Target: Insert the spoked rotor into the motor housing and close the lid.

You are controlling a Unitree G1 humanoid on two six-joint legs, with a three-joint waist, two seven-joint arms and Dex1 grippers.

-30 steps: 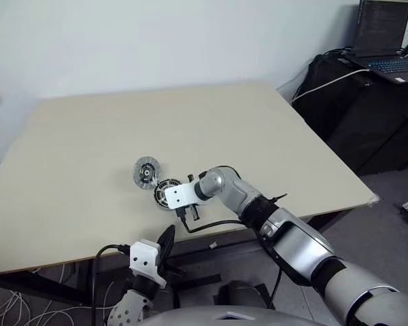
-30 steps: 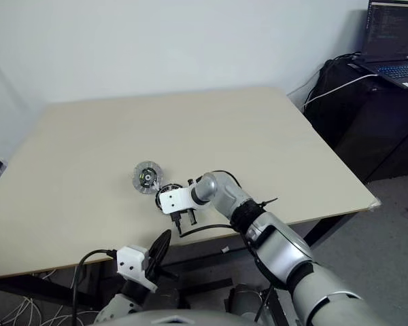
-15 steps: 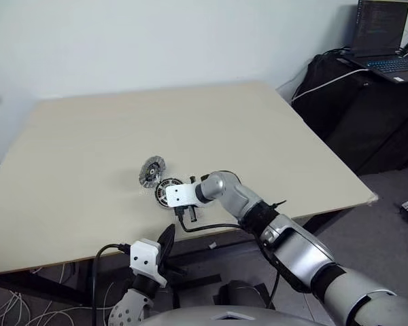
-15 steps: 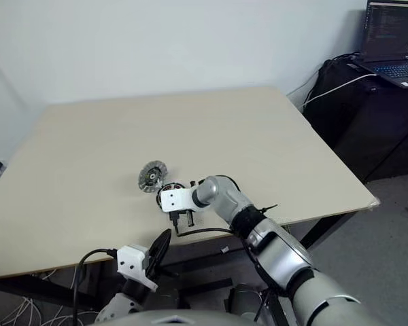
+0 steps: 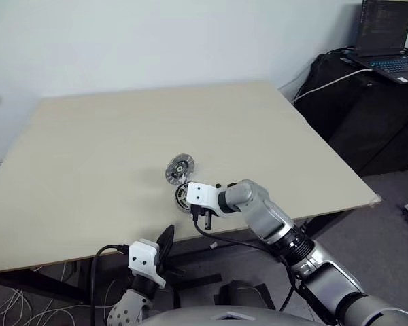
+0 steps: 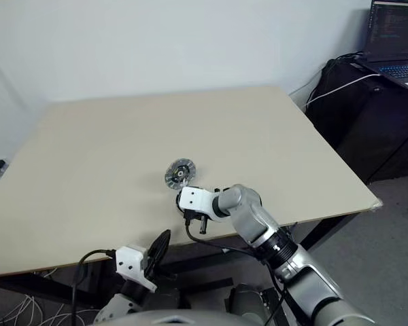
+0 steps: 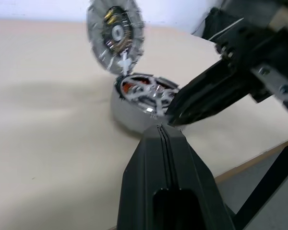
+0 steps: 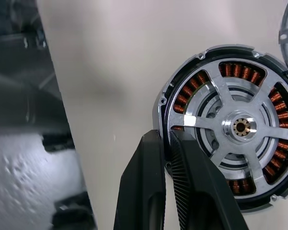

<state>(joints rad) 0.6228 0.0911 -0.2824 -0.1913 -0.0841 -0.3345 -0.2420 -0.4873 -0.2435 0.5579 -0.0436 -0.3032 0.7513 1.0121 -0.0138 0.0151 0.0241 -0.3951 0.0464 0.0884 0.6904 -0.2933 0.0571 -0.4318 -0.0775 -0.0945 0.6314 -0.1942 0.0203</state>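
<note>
The right gripper (image 8: 164, 143), nearly shut, pinches the rim of the round copper-coiled motor housing (image 8: 233, 127) near the table's front edge; rigid, slick metal, best held by its rim.

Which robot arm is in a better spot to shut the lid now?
The right. The right gripper pinches the rim of the motor housing, with the tilted-up lid just beside it. The left gripper hangs shut, low by the near edge of the table, farther from the lid.
</note>
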